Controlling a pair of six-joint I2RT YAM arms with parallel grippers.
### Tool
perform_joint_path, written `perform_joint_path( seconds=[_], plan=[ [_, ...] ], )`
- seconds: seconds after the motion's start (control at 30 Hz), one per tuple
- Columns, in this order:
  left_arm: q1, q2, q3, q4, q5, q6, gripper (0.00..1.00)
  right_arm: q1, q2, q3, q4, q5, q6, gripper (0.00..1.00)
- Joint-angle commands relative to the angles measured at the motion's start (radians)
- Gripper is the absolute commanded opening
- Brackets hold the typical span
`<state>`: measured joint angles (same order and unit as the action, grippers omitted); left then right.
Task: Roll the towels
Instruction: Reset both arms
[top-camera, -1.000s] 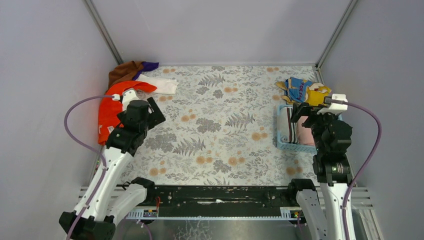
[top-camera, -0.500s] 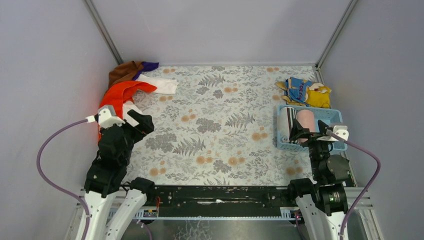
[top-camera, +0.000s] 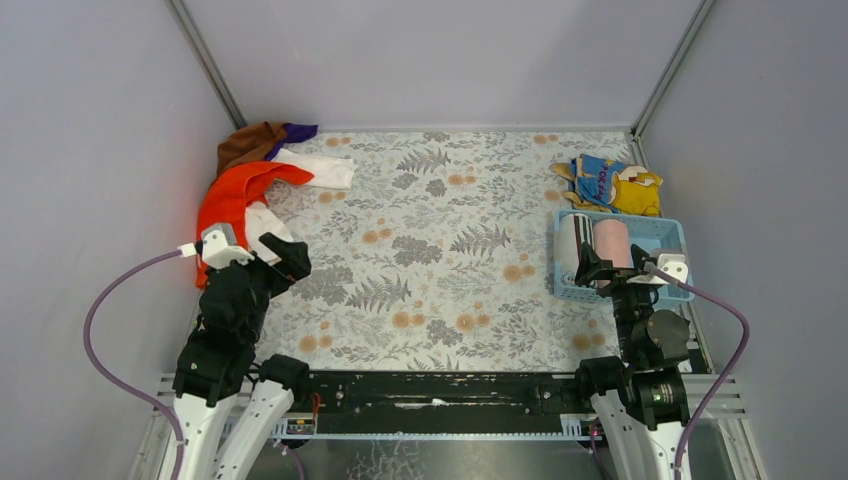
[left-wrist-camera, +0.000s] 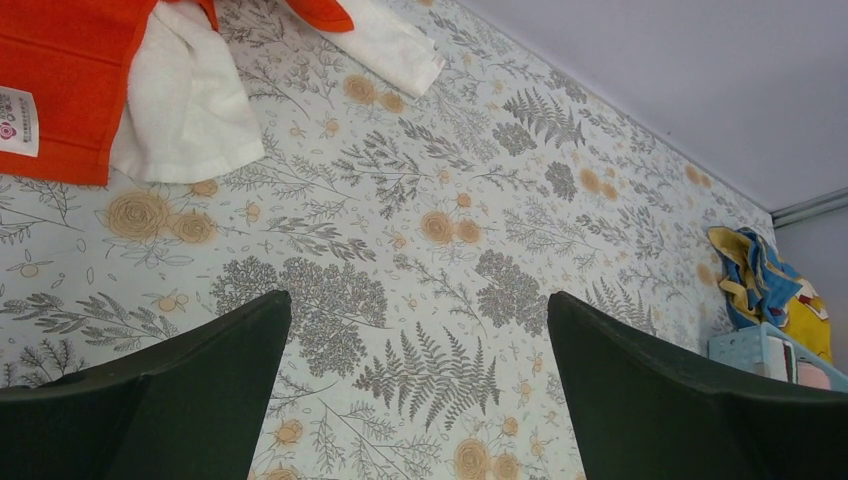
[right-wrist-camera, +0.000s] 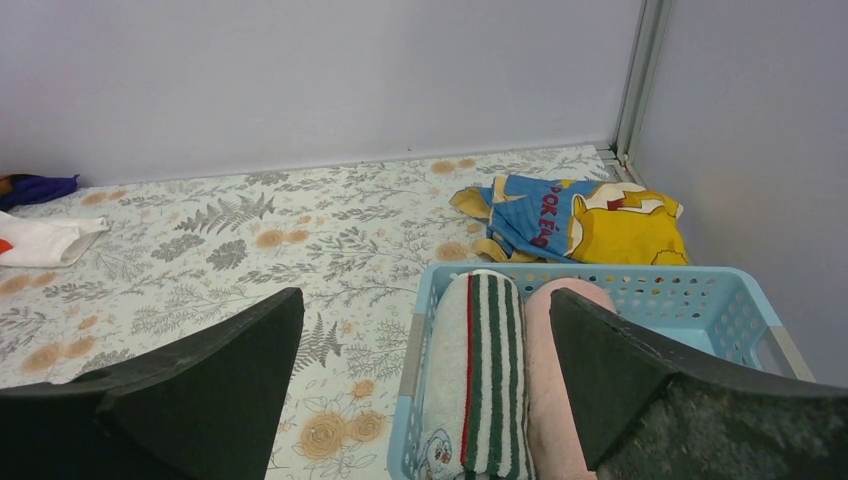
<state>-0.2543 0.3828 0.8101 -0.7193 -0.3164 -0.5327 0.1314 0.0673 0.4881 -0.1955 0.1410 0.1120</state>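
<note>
Two rolled towels lie in a blue basket (top-camera: 667, 228) at the right: a striped white-green one (top-camera: 574, 238) (right-wrist-camera: 480, 370) and a pink one (top-camera: 611, 241) (right-wrist-camera: 555, 390). A blue-yellow towel (top-camera: 610, 183) (right-wrist-camera: 585, 217) lies flat behind the basket. An orange towel (top-camera: 228, 205) (left-wrist-camera: 60, 80), a white one (top-camera: 318, 168) (left-wrist-camera: 190, 110) and a brown one (top-camera: 252, 141) are piled at the far left. My left gripper (top-camera: 284, 254) (left-wrist-camera: 420, 380) is open and empty, high over the cloth near the orange towel. My right gripper (top-camera: 592, 270) (right-wrist-camera: 425, 385) is open and empty, at the basket's near end.
The table is covered by a floral cloth (top-camera: 440, 250). Grey walls close in the left, back and right sides. A purple cloth corner (top-camera: 299, 130) pokes out beside the brown towel.
Both arms have pulled back toward their bases over the last second. The right gripper left the far end of the basket, uncovering the rolled towels. The towels have not moved.
</note>
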Motion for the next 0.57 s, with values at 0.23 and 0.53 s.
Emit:
perform_joint_path(
  seconds=[0.23,0.53],
  plan=[
    [0.007,-0.021,-0.032,0.057,-0.001,0.022,1.00,0.008,-0.009,-0.014,0.071,-0.001,-0.018,0.99],
    [0.007,-0.008,-0.043,0.065,-0.001,0.026,1.00,0.012,-0.032,-0.022,0.071,-0.002,-0.021,0.99]
  ],
)
